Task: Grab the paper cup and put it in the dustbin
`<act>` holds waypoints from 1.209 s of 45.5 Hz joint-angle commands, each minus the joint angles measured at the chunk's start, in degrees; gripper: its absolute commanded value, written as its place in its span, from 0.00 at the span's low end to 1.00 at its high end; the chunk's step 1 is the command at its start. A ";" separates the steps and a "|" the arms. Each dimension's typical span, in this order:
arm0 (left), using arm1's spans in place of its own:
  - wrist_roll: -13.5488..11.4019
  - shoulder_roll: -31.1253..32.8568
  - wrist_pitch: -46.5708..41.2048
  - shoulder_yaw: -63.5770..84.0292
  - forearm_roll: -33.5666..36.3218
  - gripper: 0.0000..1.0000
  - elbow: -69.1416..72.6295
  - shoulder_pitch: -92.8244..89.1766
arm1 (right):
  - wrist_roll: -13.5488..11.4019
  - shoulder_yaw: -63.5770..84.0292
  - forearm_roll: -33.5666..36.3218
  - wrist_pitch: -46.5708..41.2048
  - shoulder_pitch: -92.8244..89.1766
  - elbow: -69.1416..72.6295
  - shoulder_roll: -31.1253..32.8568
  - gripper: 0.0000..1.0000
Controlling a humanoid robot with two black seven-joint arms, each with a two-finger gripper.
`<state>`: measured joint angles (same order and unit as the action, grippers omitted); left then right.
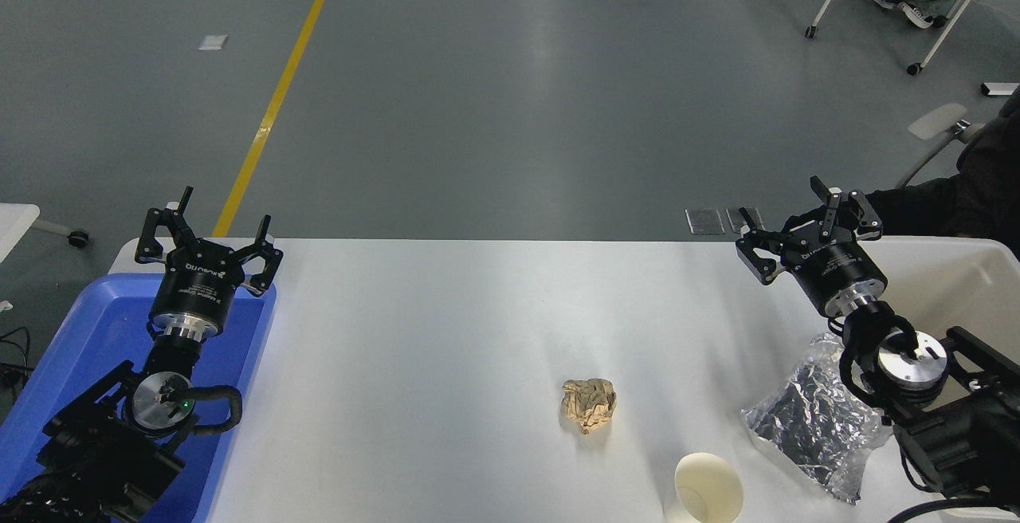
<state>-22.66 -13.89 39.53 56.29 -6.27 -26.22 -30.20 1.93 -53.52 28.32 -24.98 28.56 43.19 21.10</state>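
Head view: paper cup (pixel 708 489) sits on white tabletop (pixel 446 332) at near edge, mouth toward camera, untouched. Crumpled tan paper ball (pixel 589 404) left of it, silver foil bag (pixel 813 419) to its right. Right end effector (pixel 801 224) spread wide, holding nothing, raised beside the dustbin (pixel 968 268). Left end effector (pixel 209 224) also spread, parked above blue tray (pixel 96 324).

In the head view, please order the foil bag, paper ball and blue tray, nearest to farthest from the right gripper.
From the right gripper:
1. Foil bag, below it at the right.
2. Paper ball, mid-table.
3. Blue tray, far left edge.
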 commanded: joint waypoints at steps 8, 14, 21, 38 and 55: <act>-0.01 0.00 0.02 0.13 0.03 1.00 0.03 0.05 | 0.00 0.17 -0.89 -0.33 -0.35 0.14 -0.27 1.00; -0.01 0.00 0.02 0.05 0.03 1.00 -0.06 -0.04 | -0.35 1.92 -3.88 -0.42 1.41 0.93 0.16 1.00; -0.01 0.00 0.02 -0.04 0.03 1.00 0.03 -0.04 | -0.70 8.77 -15.82 -0.42 8.87 3.82 6.57 1.00; -0.01 0.00 0.02 -0.13 0.03 1.00 -0.06 -0.04 | -2.02 44.52 -31.39 -1.47 38.83 10.77 18.09 1.00; -0.01 0.00 0.02 -0.13 0.03 1.00 0.03 -0.04 | -2.11 98.32 -39.74 -10.87 80.58 25.44 12.74 1.00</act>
<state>-22.68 -13.89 39.56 56.17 -6.23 -26.20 -30.24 -0.09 13.38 -6.11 -29.98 83.46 59.04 37.16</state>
